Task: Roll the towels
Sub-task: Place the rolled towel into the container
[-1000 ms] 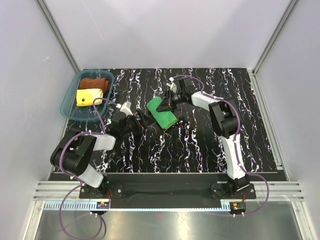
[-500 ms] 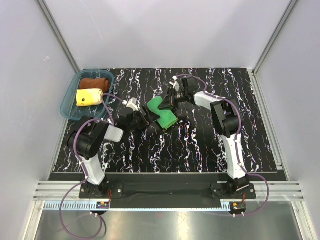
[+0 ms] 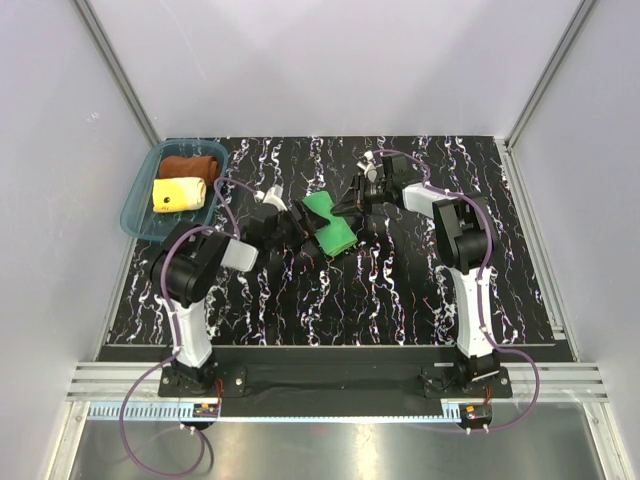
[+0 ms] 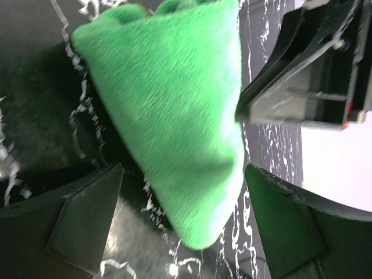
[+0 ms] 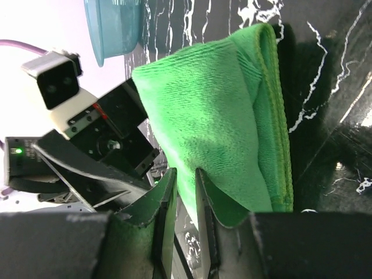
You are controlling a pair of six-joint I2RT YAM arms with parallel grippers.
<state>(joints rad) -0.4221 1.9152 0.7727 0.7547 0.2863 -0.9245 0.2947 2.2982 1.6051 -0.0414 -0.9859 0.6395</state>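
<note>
A bright green towel (image 3: pixel 328 222) of fuzzy, finely ribbed cloth sits folded into a thick wedge with stitched edges, near the middle of the black, white-veined table (image 3: pixel 400 290), slightly toward its far edge. The right tool (image 5: pixel 183 197) is slightly open beside it. The left tool (image 4: pixel 183 168) is spread wide, its dark flat fingers either side of the towel's rounded end. A rust-brown towel (image 3: pixel 190 164) and pale yellow towel (image 3: pixel 178 193) lie as soft rolls in a translucent teal tray (image 3: pixel 135 215) at the far left corner.
</note>
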